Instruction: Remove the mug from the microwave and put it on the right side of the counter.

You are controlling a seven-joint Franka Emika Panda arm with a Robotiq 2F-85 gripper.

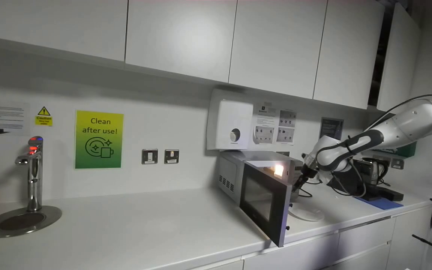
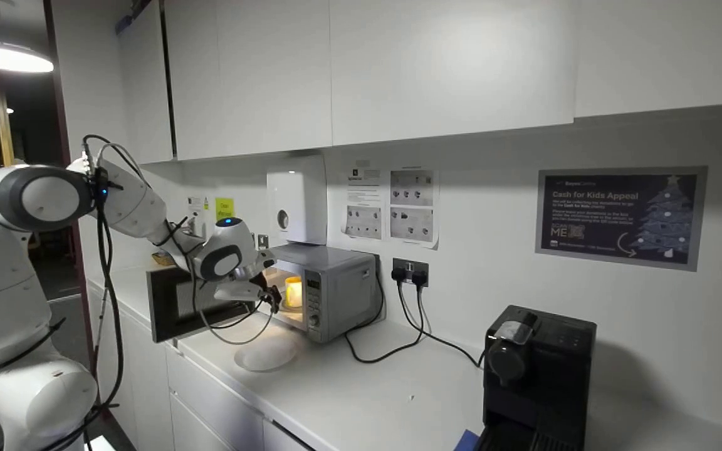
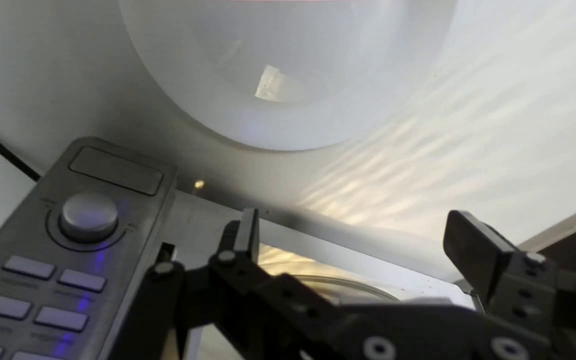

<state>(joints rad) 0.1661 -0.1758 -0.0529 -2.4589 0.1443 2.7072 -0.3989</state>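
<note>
The yellow-lit mug (image 2: 293, 292) stands upright inside the silver-grey microwave (image 2: 342, 291), whose interior light is on. Its dark glass door (image 1: 263, 204) is swung wide out over the white counter (image 1: 126, 232). My gripper (image 3: 354, 218) is spread open in the wrist view, with nothing between its fingers (image 3: 473, 247). In an exterior view the gripper (image 2: 271, 300) hangs just outside the microwave's opening, apart from the mug. The wrist view shows the glass turntable's rim (image 3: 343, 282) below the jaws; the mug cannot be made out there.
A pale round plate (image 2: 266, 354) lies on the counter in front of the microwave. Black cables (image 2: 367, 360) run behind it. A black coffee machine (image 2: 539, 376) and a blue mat (image 1: 381, 203) are farther along. The control panel (image 3: 83, 250) is close beside the gripper.
</note>
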